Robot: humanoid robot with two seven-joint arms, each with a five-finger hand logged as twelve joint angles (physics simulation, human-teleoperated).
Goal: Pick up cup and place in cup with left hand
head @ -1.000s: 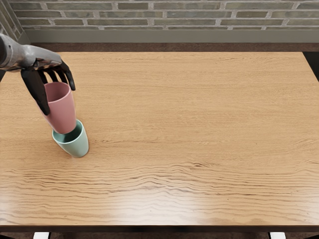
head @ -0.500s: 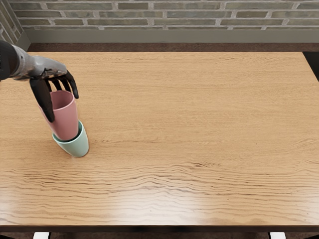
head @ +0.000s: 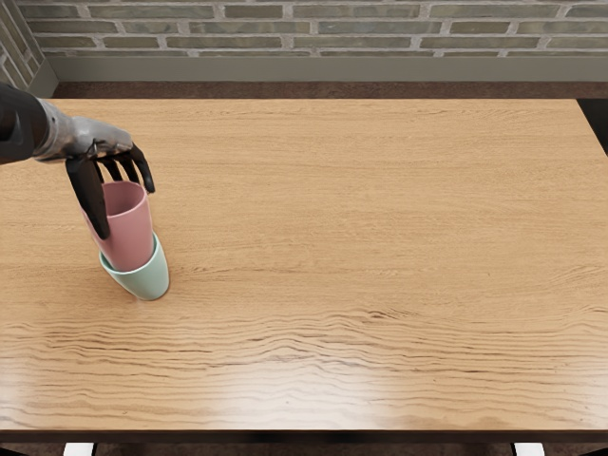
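The pink cup (head: 130, 239) has been picked up, its base set inside the mint cup (head: 148, 284) near the left edge of the desk (head: 380, 237). It is clamped by the left hand's (head: 104, 152) fingers (head: 88, 195); seating and release seemingly remain to be done.

Tabletop (head: 380, 190): bright, fairly even light before you
Glare (head: 304, 389): you get white sheen along the near edge, strongest midway
Grain (head: 285, 340): crisp near you, softer toward the far edge

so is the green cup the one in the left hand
No, the left hand grips the pink cup, its lower end inside the green cup.
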